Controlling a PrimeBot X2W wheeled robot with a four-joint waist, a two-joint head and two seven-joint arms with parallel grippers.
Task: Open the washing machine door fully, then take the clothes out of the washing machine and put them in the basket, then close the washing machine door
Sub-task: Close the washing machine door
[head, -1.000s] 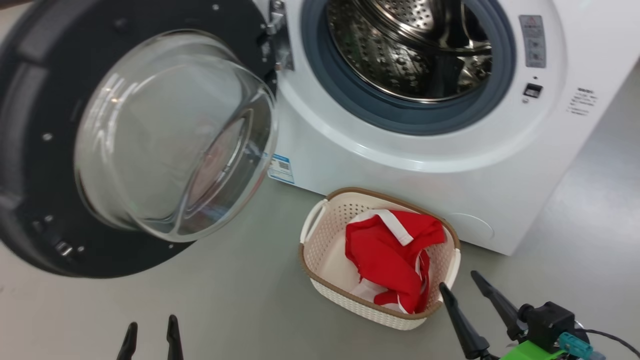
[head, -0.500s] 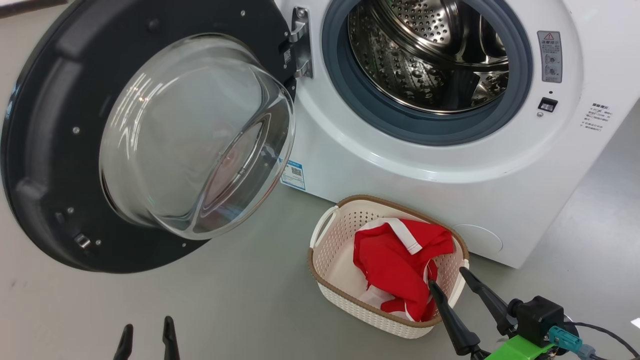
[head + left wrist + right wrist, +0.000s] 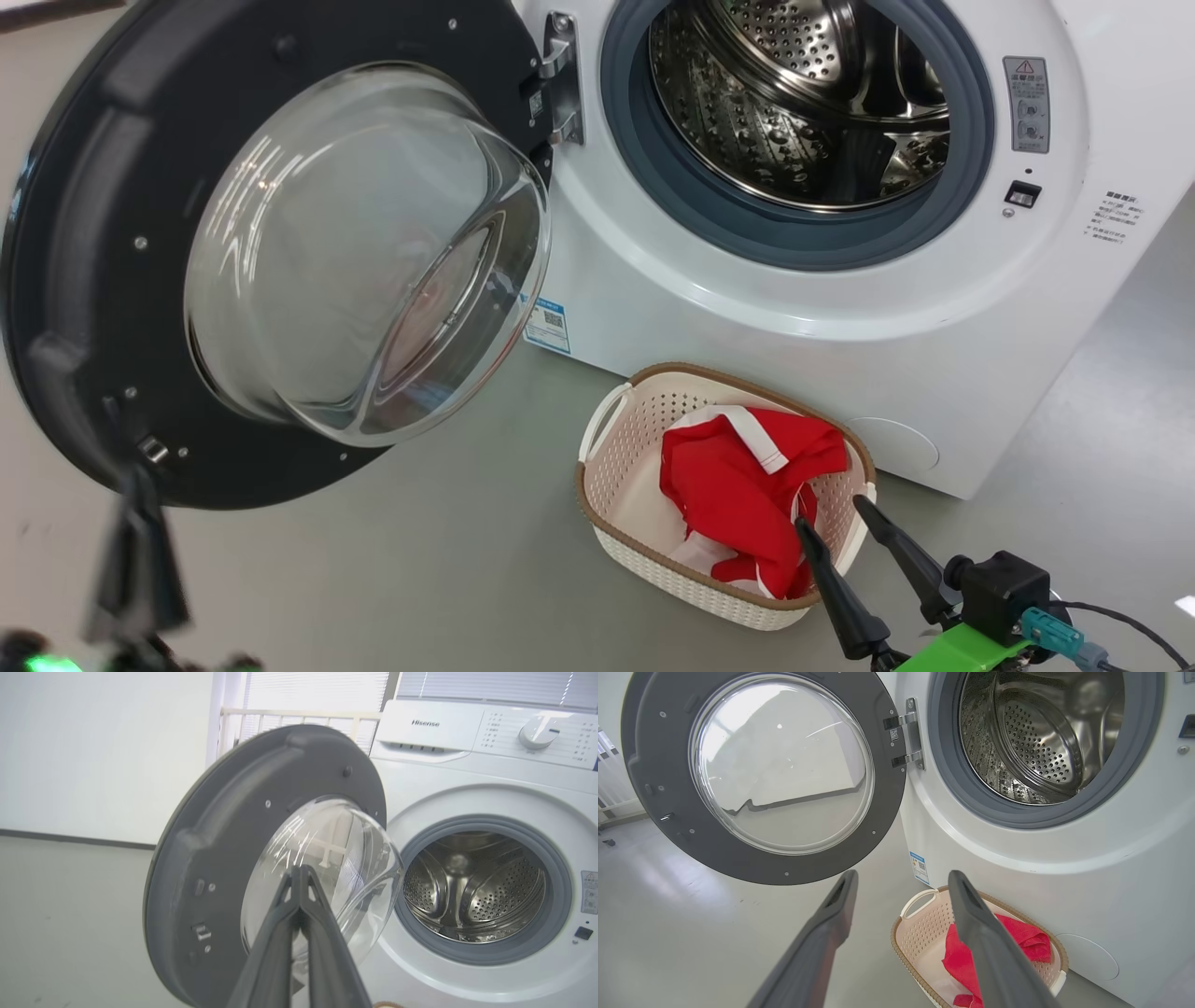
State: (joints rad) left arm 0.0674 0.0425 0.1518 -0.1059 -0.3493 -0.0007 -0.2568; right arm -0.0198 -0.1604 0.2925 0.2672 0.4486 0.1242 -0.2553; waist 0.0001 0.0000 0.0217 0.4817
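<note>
Left gripper (image 3: 300, 871) pinched closed, empty; right gripper (image 3: 831, 515) spread by basket (image 3: 616, 546) holding clothes (image 3: 738, 495); left wrist view adds dial (image 3: 537, 732); washing machine door (image 3: 84, 280) swung leftward.

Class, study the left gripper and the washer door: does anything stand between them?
Nothing visible does. The left gripper, shut, points at the door with only air between; the basket holding the red clothes sits on the floor, right of the door.

In my head view the washing machine door (image 3: 93, 280) stands open at upper left, with the washing machine (image 3: 747, 336) and its drum (image 3: 803, 103) at upper right. Lower centre, on the floor (image 3: 420, 560) before the machine, sits the basket (image 3: 607, 467) with the clothes (image 3: 738, 485) in it. My right pincer (image 3: 831, 514) lies at its right edge.
</note>
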